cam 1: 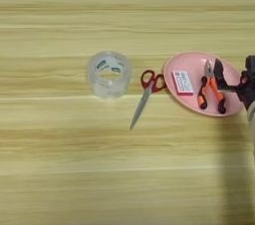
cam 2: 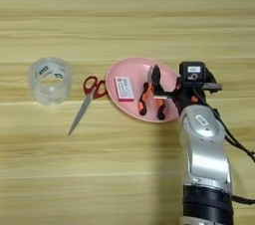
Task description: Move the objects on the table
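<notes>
Pink oval plate [cam 2: 122,69] is sitting right of centre on the table [cam 2: 124,15], with the small pink-white card [cam 2: 123,88] and the little orange-and-black pliers [cam 2: 149,100] lying in it. My right gripper [cam 2: 158,89] is over the plate at the pliers, one black finger [cam 2: 156,77] standing by the head end, but honestly it's not clamped on them, just open beside them. Pliers look stiff and a bit heavy for their size, so I'd guess the rubbery handles are the grippy spot, the metal nose looks slick. Card is thin and flat, probably a pain to pick up off the plate. Red-handled scissors [cam 1: 144,97] lie just left of the plate, loops nearly touching its rim, blades pointing down-left. Clear tape roll [cam 1: 109,73] stands further left, light and easy to grab. My right gripper blocks part of the plate's right side.
</notes>
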Available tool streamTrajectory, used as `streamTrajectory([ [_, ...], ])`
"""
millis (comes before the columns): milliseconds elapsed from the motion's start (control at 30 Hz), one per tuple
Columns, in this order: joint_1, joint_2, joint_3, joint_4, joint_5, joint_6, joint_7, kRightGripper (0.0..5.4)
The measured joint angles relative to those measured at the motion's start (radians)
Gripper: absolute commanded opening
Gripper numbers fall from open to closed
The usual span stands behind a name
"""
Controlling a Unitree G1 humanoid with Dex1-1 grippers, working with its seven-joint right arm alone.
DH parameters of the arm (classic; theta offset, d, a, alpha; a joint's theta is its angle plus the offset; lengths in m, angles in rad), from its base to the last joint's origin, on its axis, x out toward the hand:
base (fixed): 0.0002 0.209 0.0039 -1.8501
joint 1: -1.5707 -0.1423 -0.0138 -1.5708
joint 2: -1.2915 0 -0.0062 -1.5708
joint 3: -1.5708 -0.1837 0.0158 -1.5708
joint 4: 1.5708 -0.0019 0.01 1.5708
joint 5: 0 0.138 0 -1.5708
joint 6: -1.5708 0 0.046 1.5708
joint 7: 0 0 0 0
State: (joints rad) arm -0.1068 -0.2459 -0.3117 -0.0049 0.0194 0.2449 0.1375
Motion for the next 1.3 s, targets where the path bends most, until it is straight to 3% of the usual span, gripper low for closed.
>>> streamTrajectory([
  [467, 0.062, -0.02, 0.04, -0.037, -0.047, 0.097, -0.022, 5.38],
  [800, 0.067, -0.047, 0.039, -0.036, -0.068, 0.12, -0.039, 5.38],
  [1300, 0.081, -0.04, 0.085, -0.017, -0.066, 0.14, -0.016, 5.38],
])
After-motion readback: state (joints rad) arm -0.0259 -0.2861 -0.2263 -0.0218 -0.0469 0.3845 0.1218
